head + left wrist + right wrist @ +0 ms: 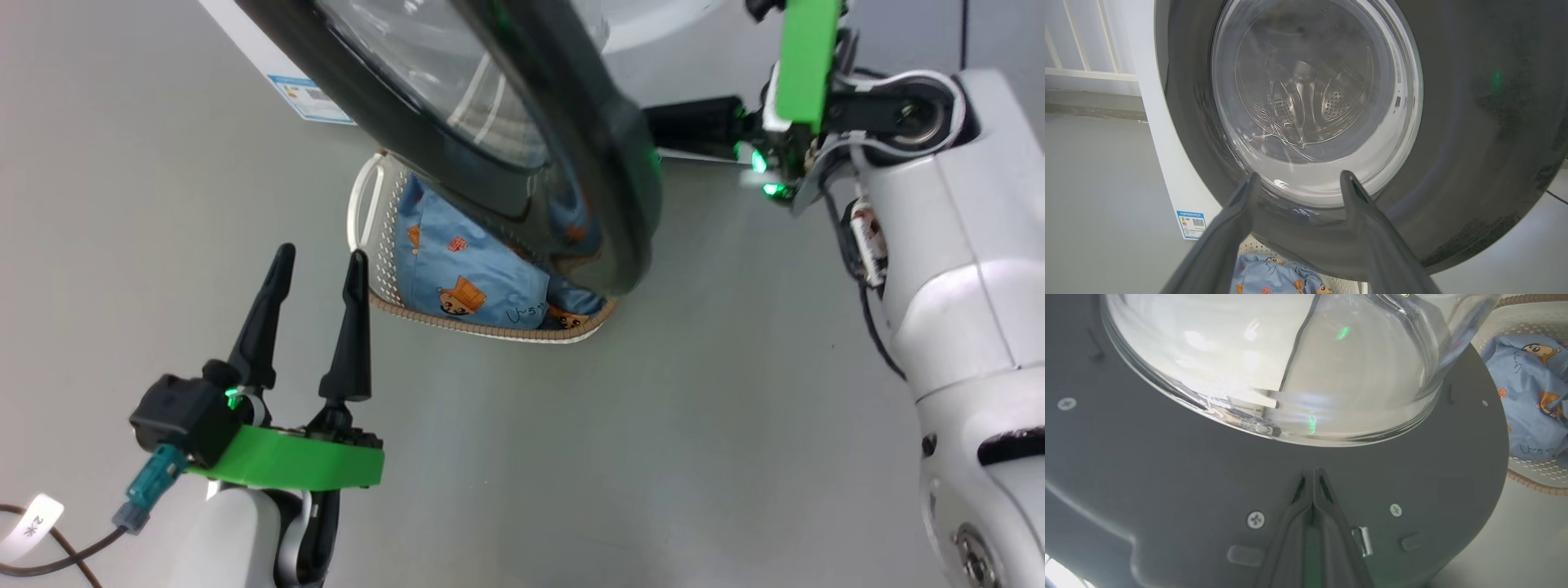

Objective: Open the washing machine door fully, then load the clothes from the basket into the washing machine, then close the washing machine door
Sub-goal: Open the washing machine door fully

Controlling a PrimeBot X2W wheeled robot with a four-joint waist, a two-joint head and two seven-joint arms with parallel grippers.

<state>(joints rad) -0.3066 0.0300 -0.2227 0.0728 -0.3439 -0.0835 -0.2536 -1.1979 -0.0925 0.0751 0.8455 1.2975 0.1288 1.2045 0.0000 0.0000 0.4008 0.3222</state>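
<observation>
1. Two sets of jaws are noted. The left jaws stand released, wide apart and holding nothing. They sit low beside the basket (pixel 457 321) and point at the outer face of the washing machine door (pixel 588 163). They are judged to be waiting for the loading step.
2. The right jaws are clenched tip to tip on nothing. Their point is set at the grey inner face of the door, just below the glass bowl (pixel 1290 355). Contact is apparent but not certain. Judged reason: closed jaws make a blunt pusher for swinging the door wider.
3. The door stands part open, not fully. Its black rim overhangs the basket, which sits on the floor (pixel 653 449) close before the washing machine (pixel 1173 171). Reach from above is partly blocked, so opening must come first.
4. The clothes (pixel 465 269) lie bundled in the basket. The drum (pixel 1306 102) shows bare steel through the glass.
5. Writing:
   - A blue sticker (pixel 1192 223) low on the machine's white front carries a QR code and small print, too small to read.
   - The clothes bear dark handwritten-style characters beside the cartoon figures, not read with confidence.
   - A white tag (pixel 33 518) on a cable by the left arm shows a "2" and a further unclear mark.
   - No maker's name is legible.
</observation>
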